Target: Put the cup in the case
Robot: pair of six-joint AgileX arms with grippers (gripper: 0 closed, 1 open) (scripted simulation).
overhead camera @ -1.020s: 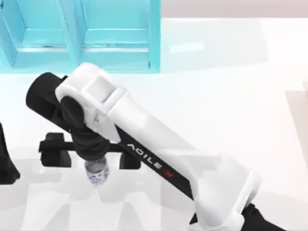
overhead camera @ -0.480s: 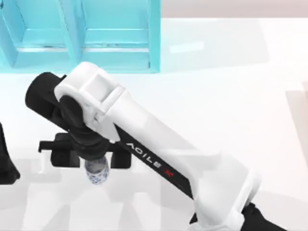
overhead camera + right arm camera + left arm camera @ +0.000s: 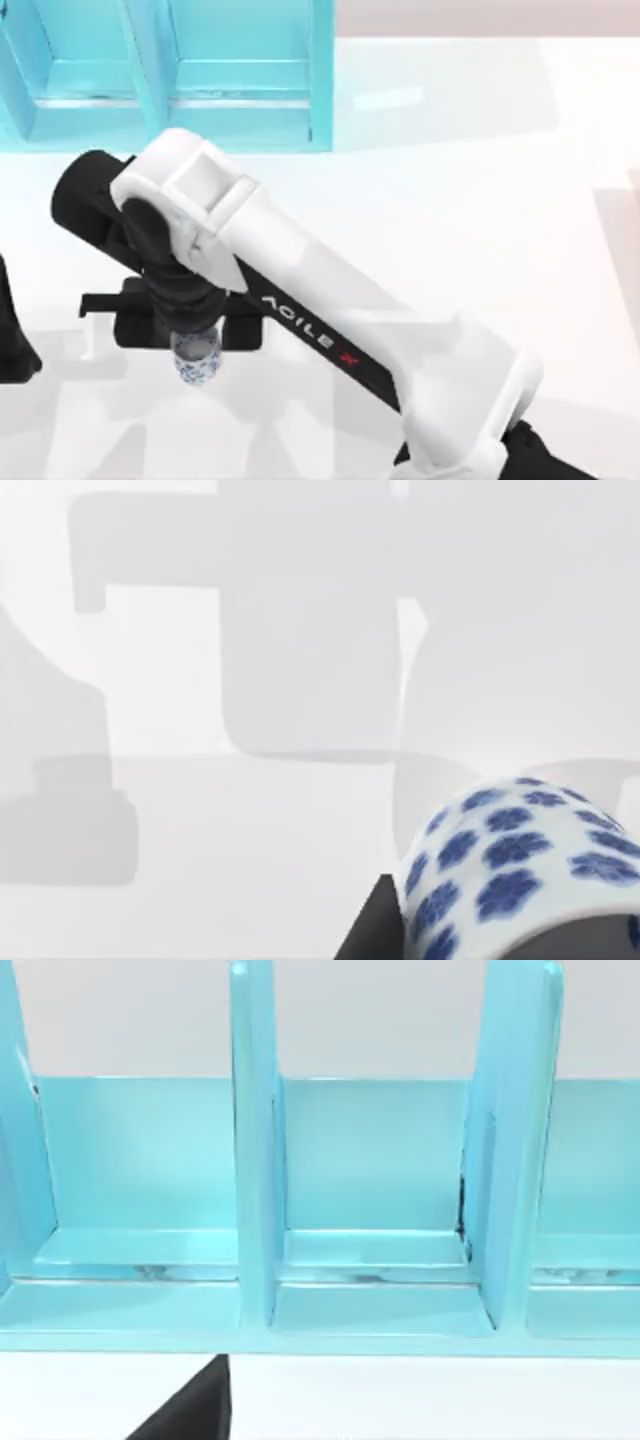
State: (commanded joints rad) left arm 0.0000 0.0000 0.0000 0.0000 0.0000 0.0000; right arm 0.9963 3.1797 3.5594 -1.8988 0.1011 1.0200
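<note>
Blue-flowered cup (image 3: 198, 362) sits directly under the right gripper (image 3: 190, 330), at the table's (image 3: 450, 170) near-left. Fingers look closed in on it from left and right: the right wrist view has a dark pad tight against the cup wall. Whether it's lifted off the table I can't tell. Cup axis looks upright from the top view.

Key relation: turquoise case (image 3: 240, 110) lies straight to the far side of the cup, well apart, open compartments facing it. Right arm reaches diagonally from the near right. Left arm parked at the left edge; its fingers' state I can't tell.
</note>
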